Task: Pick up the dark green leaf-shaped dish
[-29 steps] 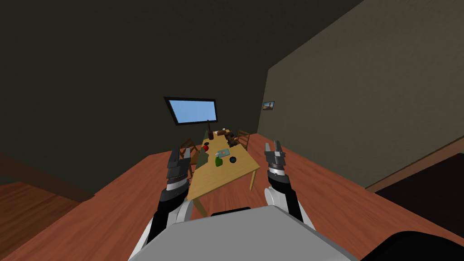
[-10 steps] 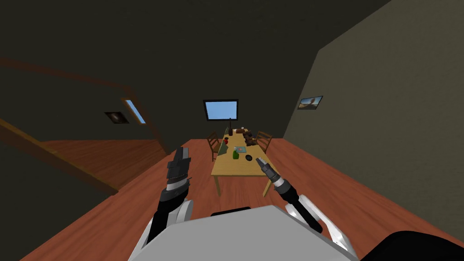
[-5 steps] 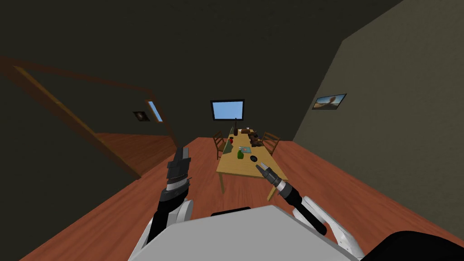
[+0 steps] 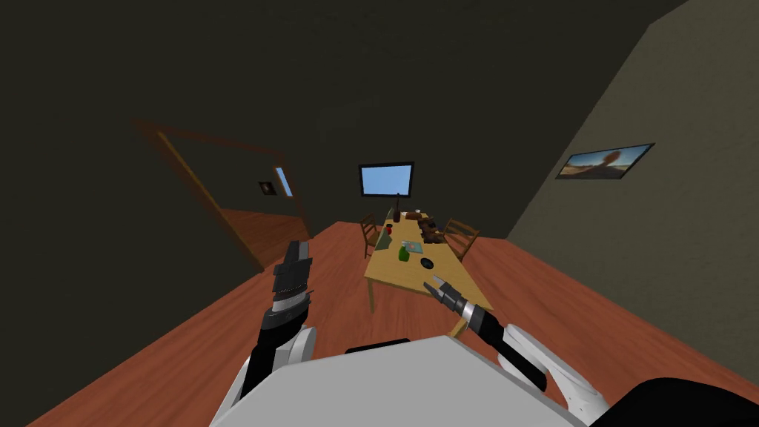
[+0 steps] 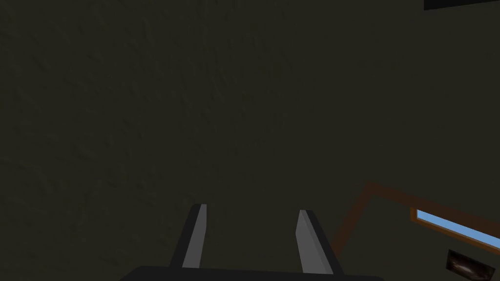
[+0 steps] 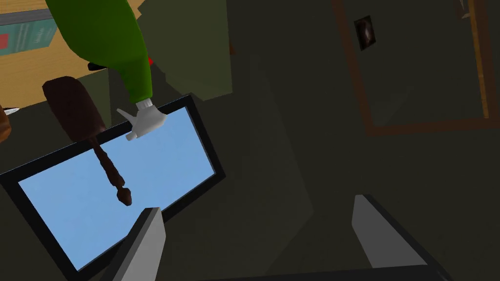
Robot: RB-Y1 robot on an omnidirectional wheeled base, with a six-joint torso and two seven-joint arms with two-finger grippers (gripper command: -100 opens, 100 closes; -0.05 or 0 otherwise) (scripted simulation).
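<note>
A long wooden table (image 4: pixel 445 276) stands ahead of me. The dull dark green leaf-shaped dish (image 4: pixel 383 240) lies towards its near end, to the right of a bright green spray bottle (image 4: pixel 403 253). In the right wrist view a flat olive shape shows behind the spray bottle (image 6: pixel 105 34). My right gripper (image 4: pixel 436 285) (image 6: pixel 259 210) hangs open over the table's near end, short of the dish, with nothing between its fingers. My left gripper (image 4: pixel 294 270) (image 5: pixel 251 212) is raised to the left of the table, open and empty.
On the table are the dark green leaf-shaped dish (image 4: pixel 427 262), a teal book (image 4: pixel 412 245) and a dark brown bottle (image 6: pixel 73 110). Chairs (image 4: pixel 368 232) (image 4: pixel 461 236) flank it. A window (image 4: pixel 386 179) is behind, a doorway (image 4: pixel 222 200) to the left, a wall close on the right.
My view has swung left, so the table now sits further right. My right arm came down from upright and now reaches forward over the table's near end. The left arm has stayed raised.
</note>
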